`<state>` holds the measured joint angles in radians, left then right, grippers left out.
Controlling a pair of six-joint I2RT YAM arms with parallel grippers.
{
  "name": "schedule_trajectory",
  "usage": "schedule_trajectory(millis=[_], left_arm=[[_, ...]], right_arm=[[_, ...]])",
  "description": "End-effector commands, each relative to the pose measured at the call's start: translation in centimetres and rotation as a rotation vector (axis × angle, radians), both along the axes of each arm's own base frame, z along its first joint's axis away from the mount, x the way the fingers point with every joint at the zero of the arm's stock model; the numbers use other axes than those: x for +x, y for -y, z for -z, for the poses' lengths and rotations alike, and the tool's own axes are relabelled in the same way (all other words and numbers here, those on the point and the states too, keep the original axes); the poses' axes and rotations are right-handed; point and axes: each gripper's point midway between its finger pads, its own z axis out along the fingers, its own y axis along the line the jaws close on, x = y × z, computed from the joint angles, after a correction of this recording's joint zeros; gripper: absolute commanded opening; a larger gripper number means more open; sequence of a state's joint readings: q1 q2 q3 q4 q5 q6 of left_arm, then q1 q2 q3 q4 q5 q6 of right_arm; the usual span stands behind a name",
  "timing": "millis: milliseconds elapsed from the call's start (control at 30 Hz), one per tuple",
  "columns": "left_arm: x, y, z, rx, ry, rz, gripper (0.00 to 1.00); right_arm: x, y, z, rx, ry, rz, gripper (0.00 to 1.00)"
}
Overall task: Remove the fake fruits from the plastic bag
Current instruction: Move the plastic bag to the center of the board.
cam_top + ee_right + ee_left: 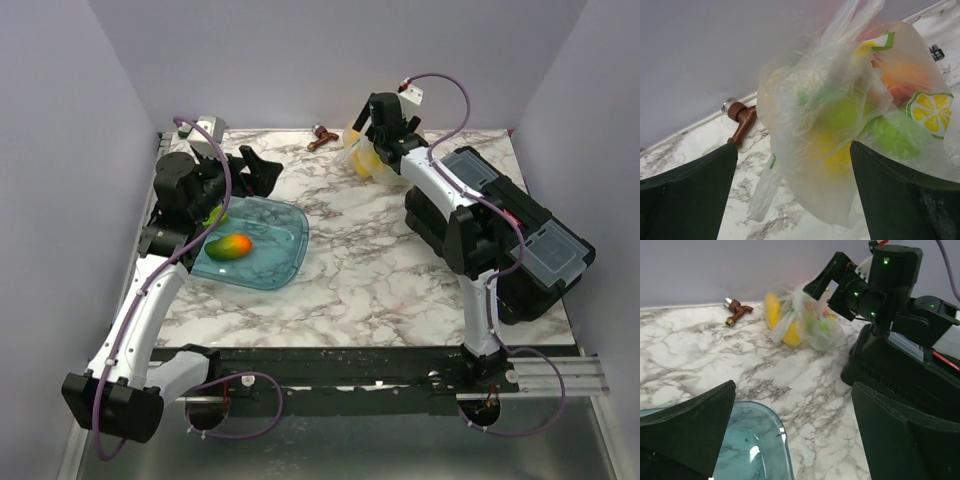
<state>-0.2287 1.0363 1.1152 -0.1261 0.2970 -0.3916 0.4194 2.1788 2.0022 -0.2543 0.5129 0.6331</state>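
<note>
Bag [840,125] bunched at table's [380,260] far edge, printed with a lemon slice [931,112]; yellow, green and orange fruits [837,117] inside. Right gripper [793,145] spread wide just before it. Left gripper [258,170] likewise released over tray [285,235] holding a mango [230,246]. Open marble between.

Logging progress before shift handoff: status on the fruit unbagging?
Left gripper open, empty, over teal tray. Right gripper open at plastic bag; several fake fruits inside. One orange-green fruit on tray. Brown fitting near bag, not touching.
</note>
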Motion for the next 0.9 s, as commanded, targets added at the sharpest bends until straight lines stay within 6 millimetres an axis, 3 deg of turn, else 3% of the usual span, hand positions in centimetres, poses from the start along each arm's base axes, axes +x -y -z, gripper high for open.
schedule_trajectory(millis=[0,367,667,867], left_arm=[[-0.3,1.7,-1.1,-0.078,-0.017,0.124,0.99],[0.1,2.2,-0.5,-0.073,-0.035,0.151,0.99],[0.8,2.5,0.5,-0.066,-0.078,0.161,0.99],[0.9,2.6,0.7,-0.061,-0.086,0.166,0.99]], right_arm=[[1.7,0.8,-0.5,-0.062,0.057,0.064,0.95],[1.9,-0.1,3.0,-0.080,0.013,0.005,0.64],[0.6,-1.2,4.2,-0.101,-0.054,-0.100,0.37],[0.3,-0.9,4.5,-0.116,-0.065,-0.097,0.35]])
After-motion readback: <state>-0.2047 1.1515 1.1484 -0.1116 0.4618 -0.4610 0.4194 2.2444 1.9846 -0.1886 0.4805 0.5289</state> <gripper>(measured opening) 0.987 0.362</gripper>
